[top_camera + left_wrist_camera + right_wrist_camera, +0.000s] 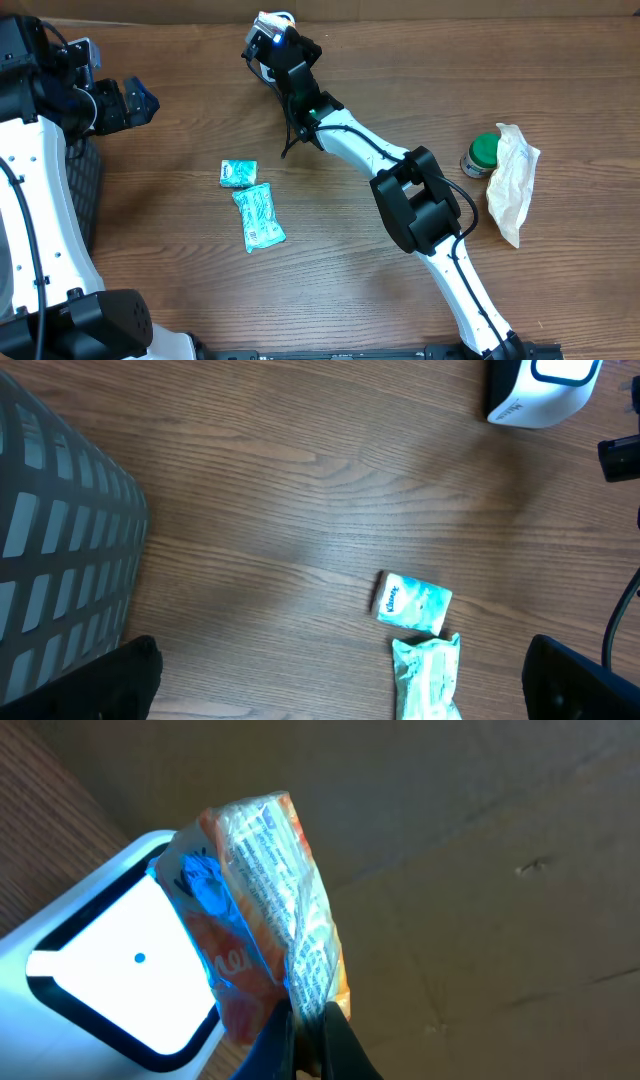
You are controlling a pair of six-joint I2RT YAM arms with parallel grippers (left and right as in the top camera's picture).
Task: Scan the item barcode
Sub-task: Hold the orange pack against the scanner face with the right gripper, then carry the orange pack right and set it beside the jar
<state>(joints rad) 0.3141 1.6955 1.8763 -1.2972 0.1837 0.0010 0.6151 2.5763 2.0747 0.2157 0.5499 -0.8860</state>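
My right gripper [305,1020] is shut on the lower edge of an orange snack packet [262,890] with fine print down its side. The packet stands right in front of the white barcode scanner [105,975], and blue light falls on its face. From overhead, the right gripper [285,50] is stretched to the table's far edge beside the scanner [272,22]. My left gripper [130,100] hangs open at the left with nothing between its fingers. In the left wrist view the left gripper [350,690] looks down on the wood, with the scanner [540,390] at the top right.
Two teal tissue packs [238,173] [258,217] lie left of the table's middle, and the left wrist view shows them too [413,603] [425,678]. A grey basket [60,530] stands at the left. A green-lidded jar [482,155] and a white bag [512,180] sit at the right.
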